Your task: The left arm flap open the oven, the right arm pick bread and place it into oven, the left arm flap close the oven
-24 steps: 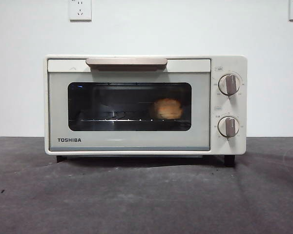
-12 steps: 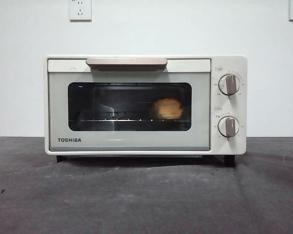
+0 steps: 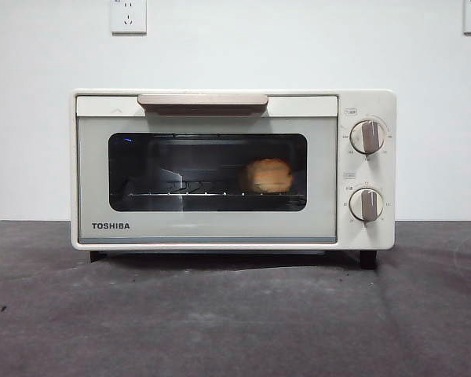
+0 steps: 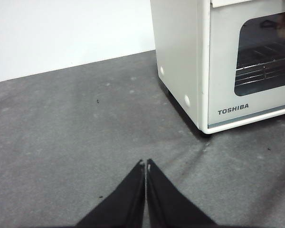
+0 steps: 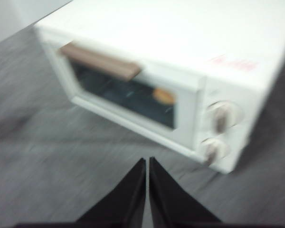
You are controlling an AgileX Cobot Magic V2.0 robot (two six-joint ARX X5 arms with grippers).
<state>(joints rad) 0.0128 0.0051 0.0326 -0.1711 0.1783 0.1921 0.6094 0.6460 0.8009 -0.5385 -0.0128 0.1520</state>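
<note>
A: How much room is there around the oven (image 3: 233,169)?

B: Plenty. It stands alone on the dark grey table (image 3: 235,314), with bare mat in front of it and to both sides, and a white wall behind. The door is shut flush, its taupe handle (image 3: 202,101) along the top edge.

A: And the grippers?

B: The left gripper (image 4: 146,164) is low over the mat, off the oven's left front corner and well apart from it, jaws pressed together on nothing. The right gripper (image 5: 147,161) is above and in front of the oven, also clenched and empty; that view is blurred.

A: What's inside?

B: The bread (image 3: 268,175) sits on the wire rack (image 3: 180,191), toward the right side, seen through the dark window.

A: Any writing?

B: "TOSHIBA" at the door's lower left. The small print by the two knobs (image 3: 367,137) is too fine to read.
</note>
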